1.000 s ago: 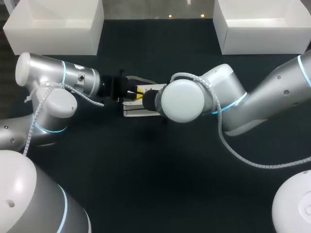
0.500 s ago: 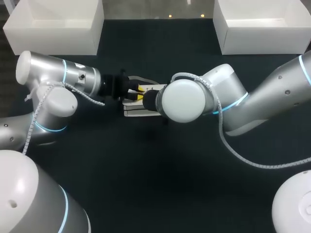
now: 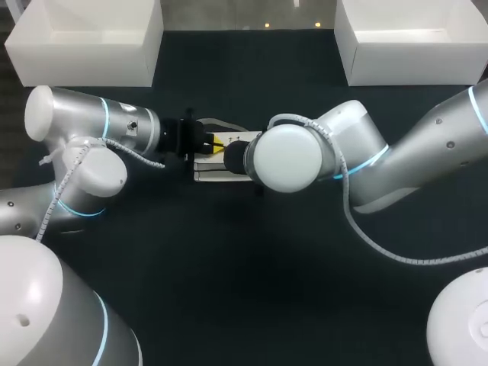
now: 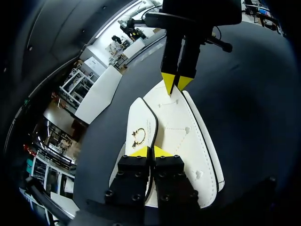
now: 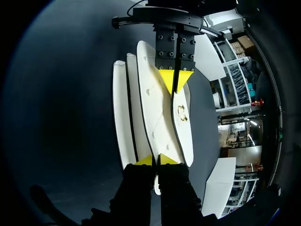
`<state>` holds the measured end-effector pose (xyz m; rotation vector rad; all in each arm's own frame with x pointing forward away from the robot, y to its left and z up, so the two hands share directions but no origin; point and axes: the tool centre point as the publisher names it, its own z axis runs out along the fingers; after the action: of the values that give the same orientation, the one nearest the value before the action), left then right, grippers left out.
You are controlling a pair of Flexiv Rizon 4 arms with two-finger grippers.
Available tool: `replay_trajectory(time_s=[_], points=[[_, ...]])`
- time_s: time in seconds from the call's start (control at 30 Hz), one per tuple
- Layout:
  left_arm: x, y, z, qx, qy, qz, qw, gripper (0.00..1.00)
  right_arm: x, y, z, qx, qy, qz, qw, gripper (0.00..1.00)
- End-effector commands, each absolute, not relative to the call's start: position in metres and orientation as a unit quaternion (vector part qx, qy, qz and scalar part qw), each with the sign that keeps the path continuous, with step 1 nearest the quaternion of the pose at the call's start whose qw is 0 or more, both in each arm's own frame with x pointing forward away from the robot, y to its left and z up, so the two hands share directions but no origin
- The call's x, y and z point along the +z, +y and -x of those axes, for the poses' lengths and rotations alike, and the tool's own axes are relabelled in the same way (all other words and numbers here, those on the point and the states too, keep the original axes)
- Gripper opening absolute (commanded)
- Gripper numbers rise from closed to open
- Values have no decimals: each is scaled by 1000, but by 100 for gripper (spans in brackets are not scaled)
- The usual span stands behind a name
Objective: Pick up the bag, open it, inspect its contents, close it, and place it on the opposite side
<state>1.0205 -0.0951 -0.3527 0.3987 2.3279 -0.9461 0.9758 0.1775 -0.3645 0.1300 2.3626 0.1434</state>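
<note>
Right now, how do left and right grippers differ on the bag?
The left gripper pinches the bag at the end nearer its gold clasp; the right gripper pinches the opposite end. Overhead, the left gripper shows; the right gripper hides under the right arm. Both grip the bag.

place: robot lab | signs: left arm, right arm over dark table, white bins

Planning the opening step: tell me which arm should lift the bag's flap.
Left, probably. The left gripper is shut on the edge of the flap bearing the gold clasp; the right gripper pinches the far end of the bag, suited to steadying it.
</note>
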Motion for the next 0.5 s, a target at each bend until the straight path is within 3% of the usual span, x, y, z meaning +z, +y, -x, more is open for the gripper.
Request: replay_trajectory(time_s=[0.03,0.5], points=[[-350,-94,-1015,-361,871,-155,295,0,-366,178,-976,56,923,-51,377,0],[-357,-93,-1005,-355,876,-167,281,0,-366,178,-976,56,923,-51,377,0]])
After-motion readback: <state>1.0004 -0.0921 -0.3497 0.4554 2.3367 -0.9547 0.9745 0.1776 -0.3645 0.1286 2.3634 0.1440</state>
